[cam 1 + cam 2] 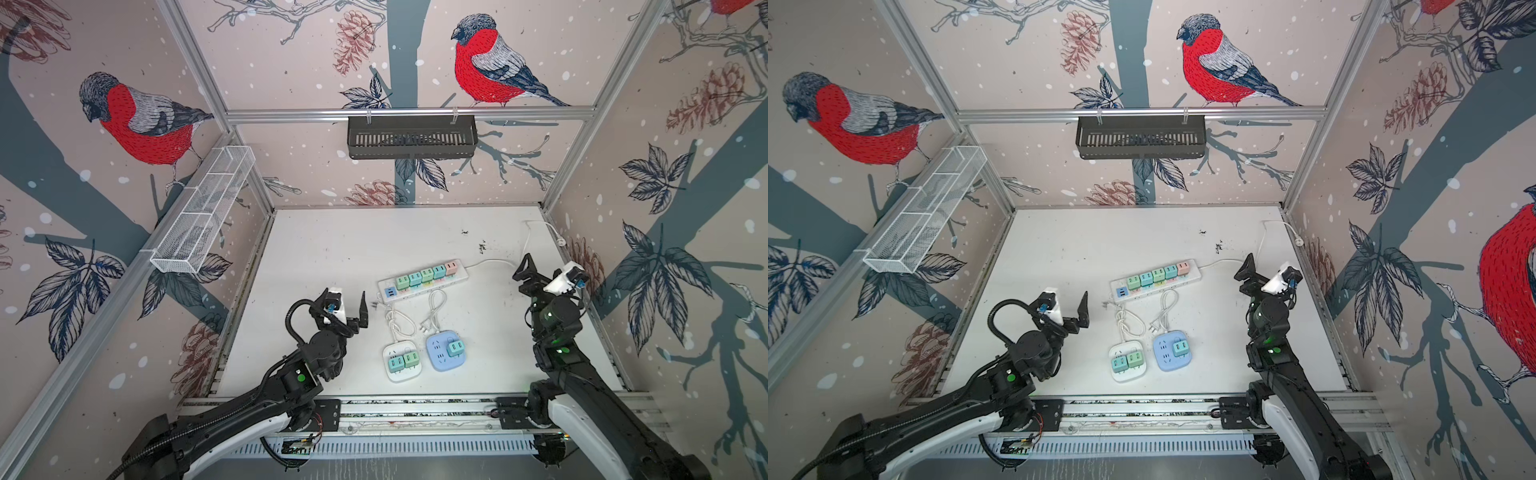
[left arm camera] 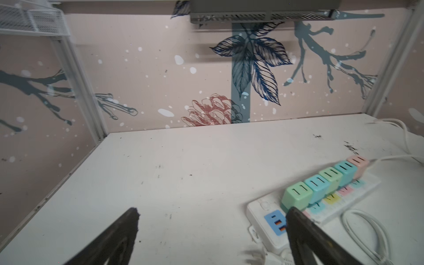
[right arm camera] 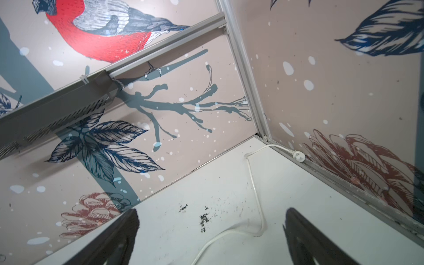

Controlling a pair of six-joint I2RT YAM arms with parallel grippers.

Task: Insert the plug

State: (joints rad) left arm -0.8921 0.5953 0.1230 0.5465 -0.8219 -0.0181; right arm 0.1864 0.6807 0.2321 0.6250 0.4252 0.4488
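Lying loose on the table [image 1: 332,257], the plug [image 1: 375,306] sits near the middle, just beside the power strip's [image 1: 411,291] 8 o'clock end and not in any socket. Its white cord [image 1: 391,323] loops toward 6 o'clock to the white cube socket [image 1: 399,376]. I judge it light, with a stiff plastic body, thin prongs that could bend, and a springy cord likely to tug it askew. The best hold looks to be across the flat sides of the body, behind the prongs, leaving them free.

At the plug's 9 o'clock the left end effector [image 2: 212,210] hovers spread wide and empty, its nearer tip just beside the plug. The right end effector [image 3: 212,211], equally spread and empty, stands well apart at 3 o'clock.

Both top views show the whole cord, plus a second loose plug [image 1: 424,327] by the blue cube socket [image 1: 436,353]. The left wrist view catches the task's plug only as a blur, yet shows the strip's row of adapters [image 2: 321,183] closely. The right wrist view misses all that, showing instead the strip's own plug [image 3: 297,156] at the table's 2 o'clock edge.
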